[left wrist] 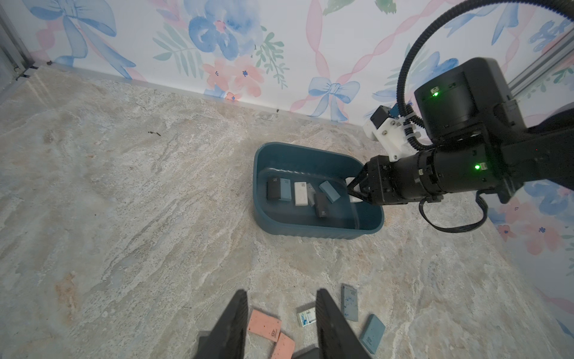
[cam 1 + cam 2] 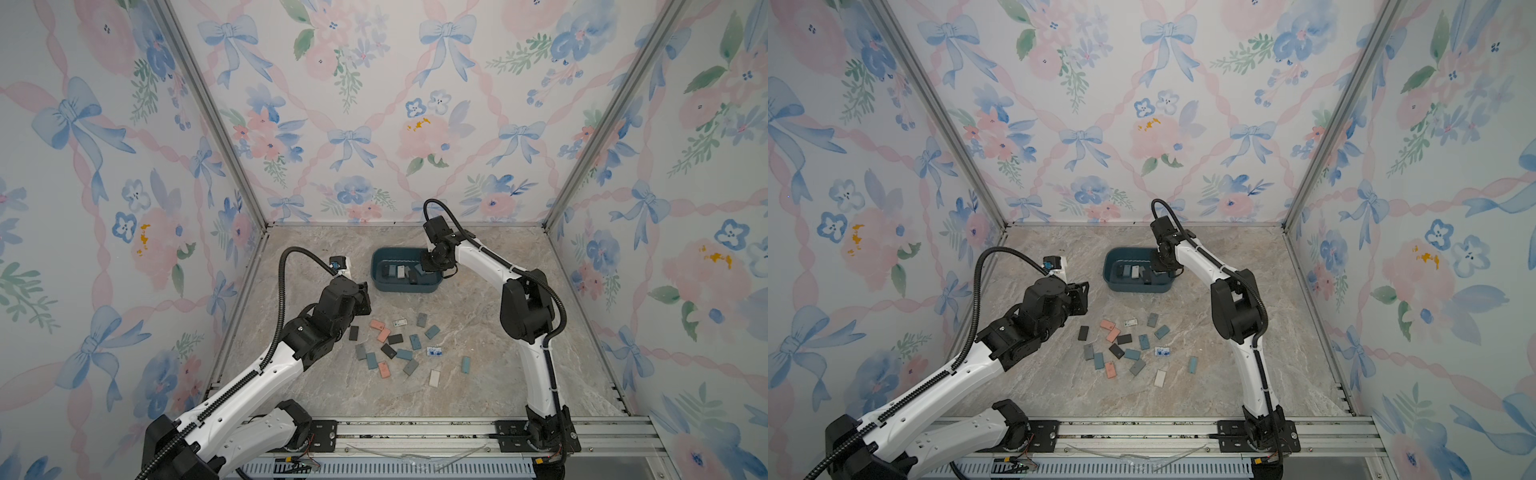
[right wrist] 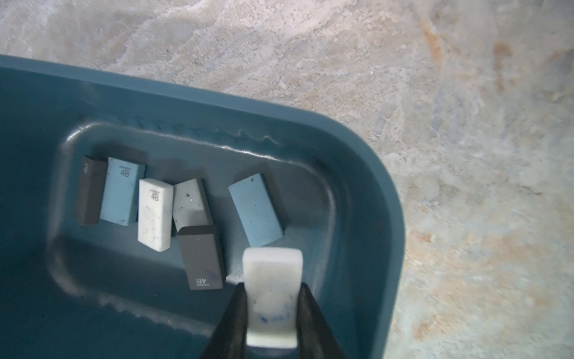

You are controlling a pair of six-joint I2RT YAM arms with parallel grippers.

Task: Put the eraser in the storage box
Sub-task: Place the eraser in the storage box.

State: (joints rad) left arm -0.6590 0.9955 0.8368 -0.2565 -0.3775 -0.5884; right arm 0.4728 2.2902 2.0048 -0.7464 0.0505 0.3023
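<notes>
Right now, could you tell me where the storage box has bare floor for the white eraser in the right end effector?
In the storage box, the widest bare floor lies between the crowded eraser row and the wall facing the loose erasers, beside the offset dark eraser. A strip borders the corner past the light blue eraser.

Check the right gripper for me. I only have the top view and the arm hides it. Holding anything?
Observer: Yes. In the right wrist view the right gripper is shut on a white eraser, over the storage box.
Operator: Count in the box?
Observer: Six erasers lie loose on its floor.
Operator: Left gripper?
Observer: In the left wrist view the left gripper is open, holding nothing.
</notes>
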